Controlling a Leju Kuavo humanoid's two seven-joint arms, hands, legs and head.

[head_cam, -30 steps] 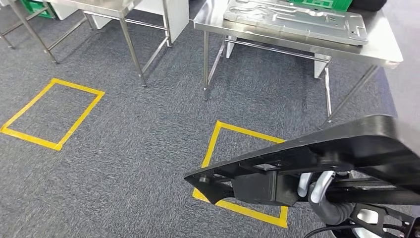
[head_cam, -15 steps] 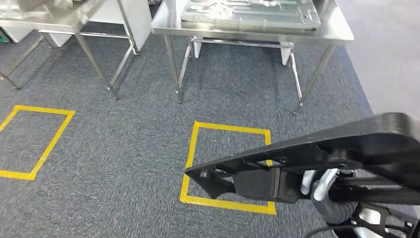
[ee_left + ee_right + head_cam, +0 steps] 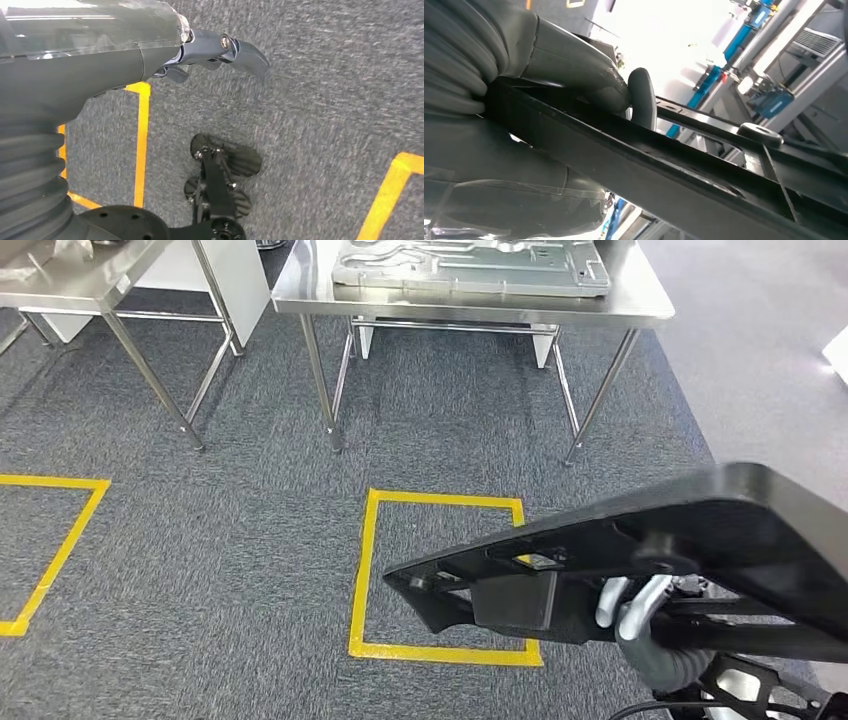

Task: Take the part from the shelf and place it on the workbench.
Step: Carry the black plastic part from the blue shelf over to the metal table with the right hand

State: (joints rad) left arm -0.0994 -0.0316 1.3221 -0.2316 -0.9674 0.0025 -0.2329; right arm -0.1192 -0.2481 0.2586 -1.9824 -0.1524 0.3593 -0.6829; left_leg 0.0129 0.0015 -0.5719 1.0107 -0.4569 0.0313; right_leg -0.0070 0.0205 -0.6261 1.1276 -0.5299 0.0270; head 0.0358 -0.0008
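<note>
Carpet (image 3: 250, 540) of grey weave fills the head view, marked with a yellow tape square (image 3: 362, 580) ahead and part of another at the left edge. Beyond the square stands a steel workbench (image 3: 640, 300) carrying a flat silver metal panel (image 3: 470, 265); a second steel table (image 3: 90, 275) stands to its left. Low on the right, the black part (image 3: 640, 560), a long flat frame, is carried in the air over the near corner of the tape square, well apart from the workbench. From the right wrist view, the right hand (image 3: 574, 85) grasps the part's dark rail, thumb over one side and fingers under the other. From the left wrist view, the left hand (image 3: 215, 50) hangs over the carpet holding nothing, its fingers bent but apart.
</note>
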